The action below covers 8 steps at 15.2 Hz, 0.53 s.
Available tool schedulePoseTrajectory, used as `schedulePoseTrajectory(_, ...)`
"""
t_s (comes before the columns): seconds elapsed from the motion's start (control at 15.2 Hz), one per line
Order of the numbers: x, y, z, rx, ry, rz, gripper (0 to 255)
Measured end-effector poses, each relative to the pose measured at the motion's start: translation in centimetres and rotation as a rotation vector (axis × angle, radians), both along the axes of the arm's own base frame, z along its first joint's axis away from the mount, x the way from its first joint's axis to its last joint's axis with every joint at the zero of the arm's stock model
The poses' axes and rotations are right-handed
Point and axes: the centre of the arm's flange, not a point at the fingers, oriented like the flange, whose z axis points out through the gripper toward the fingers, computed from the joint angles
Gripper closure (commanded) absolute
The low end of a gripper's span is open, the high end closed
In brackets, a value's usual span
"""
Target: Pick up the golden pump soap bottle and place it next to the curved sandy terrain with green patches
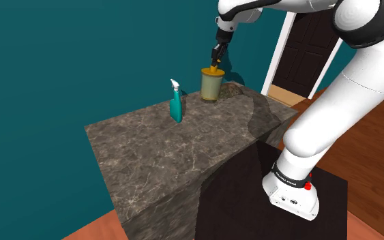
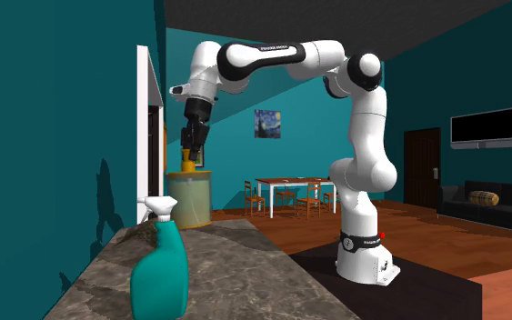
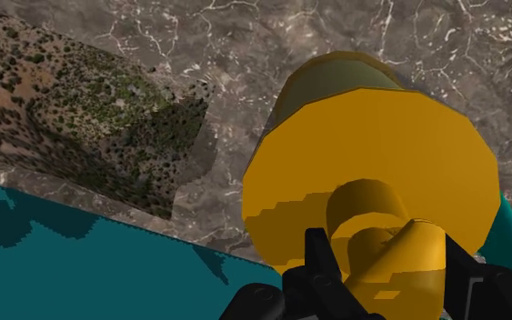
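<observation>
Claw [image 3: 386, 264] was clamped on the pump head. In the wrist view both black fingers [image 3: 322, 264] pressed the yellow nozzle from either side, no gap showing. In the shoulder view the claw [image 1: 215, 58] came near-vertical from above, arm reaching over the counter [image 1: 156, 150].

Under it was the golden pump bottle [image 3: 372, 155]: upright, wide yellow cap, paler olive body. It stood [image 1: 211, 85] at the counter's far edge by the teal wall [image 1: 47, 54], close to the far corner. Base looked down on the marble, tho I couldn't be sure it carried its own weight.

Just beside it, twd that corner, lay the sandy terrain piece [image 3: 72, 118], a low curved hump w/ green speckle. It was also along the far edge, w/ only a thin strip of marble btwn it and the bottle.

A teal spray bottle [image 1: 176, 102] stood further along the same edge, well apart and out of the way.

My read: this was the place step, nearly done, since the bottle already sat next to the terrain. The next move called for checking the base was flat, parting the fingers, then going straight up. Any sideways drag on that nozzle could've tipped a tall bottle off the edge.
</observation>
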Motion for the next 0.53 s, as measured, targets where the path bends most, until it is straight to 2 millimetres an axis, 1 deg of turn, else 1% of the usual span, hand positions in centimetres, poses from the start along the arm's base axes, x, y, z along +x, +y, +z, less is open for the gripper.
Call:
schedulePoseTrajectory(0.4,-0.1,0.1,-3.2,0.000,0.000,0.000,255)
schedulePoseTrajectory(0.53,0.1,0.0,-4.2,0.000,0.000,0.000,255)
